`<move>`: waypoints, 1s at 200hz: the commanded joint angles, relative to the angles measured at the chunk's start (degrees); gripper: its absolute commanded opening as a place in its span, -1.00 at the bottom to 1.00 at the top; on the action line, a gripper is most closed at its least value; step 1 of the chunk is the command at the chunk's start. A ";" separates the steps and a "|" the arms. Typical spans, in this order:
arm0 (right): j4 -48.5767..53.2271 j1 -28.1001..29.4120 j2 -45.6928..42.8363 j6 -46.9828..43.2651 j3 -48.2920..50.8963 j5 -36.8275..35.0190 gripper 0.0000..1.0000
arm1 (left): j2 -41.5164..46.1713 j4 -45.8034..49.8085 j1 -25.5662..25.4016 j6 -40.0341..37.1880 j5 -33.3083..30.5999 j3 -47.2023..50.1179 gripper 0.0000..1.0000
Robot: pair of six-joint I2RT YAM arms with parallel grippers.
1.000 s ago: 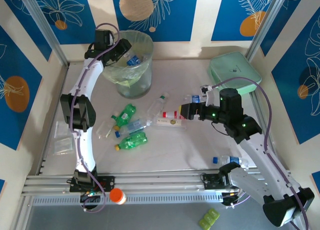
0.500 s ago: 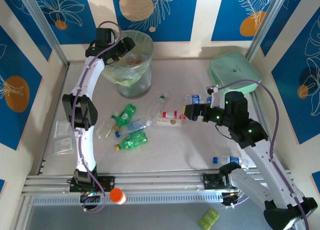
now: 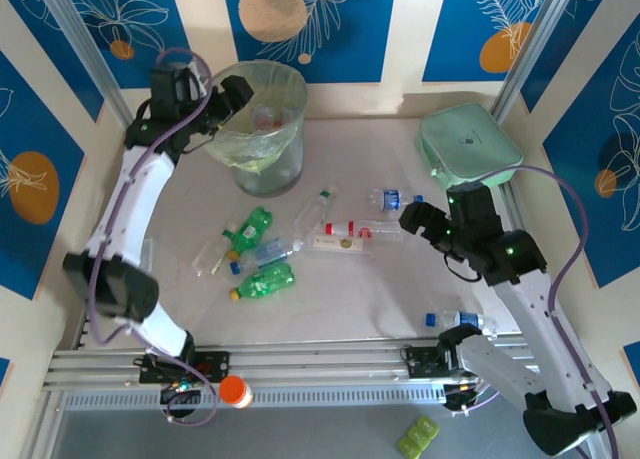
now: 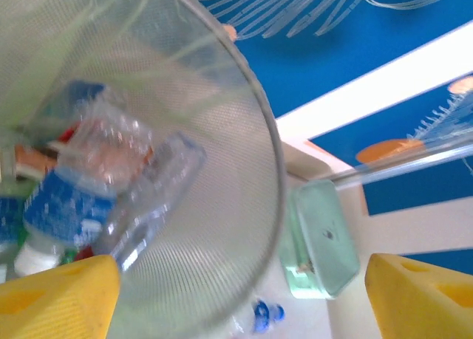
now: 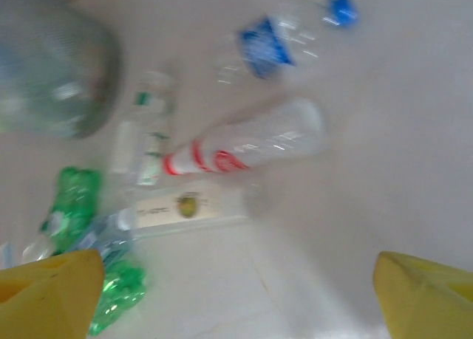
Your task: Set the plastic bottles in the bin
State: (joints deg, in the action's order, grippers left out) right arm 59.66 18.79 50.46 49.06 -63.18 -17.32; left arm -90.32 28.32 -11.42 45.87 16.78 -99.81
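White worktop (image 3: 340, 299) between blue-patterned walls. My left claw (image 3: 222, 99) hangs at the rim of the bin (image 3: 272, 169), its fingers spread with nothing between them. I judge that it sits there so a bottle drops inside the liner rather than beside it. My right claw (image 3: 412, 217) moves well above the worktop, also spread and empty, and faces the red-banded bottle (image 3: 345, 229). The green bottles (image 3: 262, 279) lie loose near the middle.

The left wrist view looks into the bin (image 4: 244, 206) past my left claw (image 4: 236, 295) and resolves the binned bottles (image 4: 111, 184) heaped at the bottom, which are a faint blur from overhead. The right wrist view, though smeared, brings the red-banded bottle (image 5: 244, 147) and the blue-labelled bottle (image 5: 284, 40) close ahead of my right claw (image 5: 236, 295). From overhead I also count a stray bottle (image 3: 455, 319) near my right arm's base.
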 commanded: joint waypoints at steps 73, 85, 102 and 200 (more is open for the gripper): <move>22.90 -13.08 11.03 29.63 6.58 -5.68 0.75 | 25.89 -0.17 -13.34 4.29 -11.76 30.03 0.75; 20.53 -17.13 11.41 28.89 7.82 -4.12 0.75 | 27.13 0.11 -13.78 2.38 -12.20 31.57 0.75; 17.70 -21.11 11.42 29.12 10.07 -2.03 0.73 | 28.55 0.07 -13.85 1.25 -12.04 33.91 0.75; 13.66 -36.56 21.87 26.05 15.66 -1.55 0.72 | 29.36 0.65 -13.89 -0.21 -11.54 36.16 0.76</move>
State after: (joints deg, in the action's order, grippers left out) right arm 72.66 -16.64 70.59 74.98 -48.51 -18.41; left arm -61.45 28.77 -24.88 46.44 5.85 -64.31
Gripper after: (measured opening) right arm 0.859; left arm 0.880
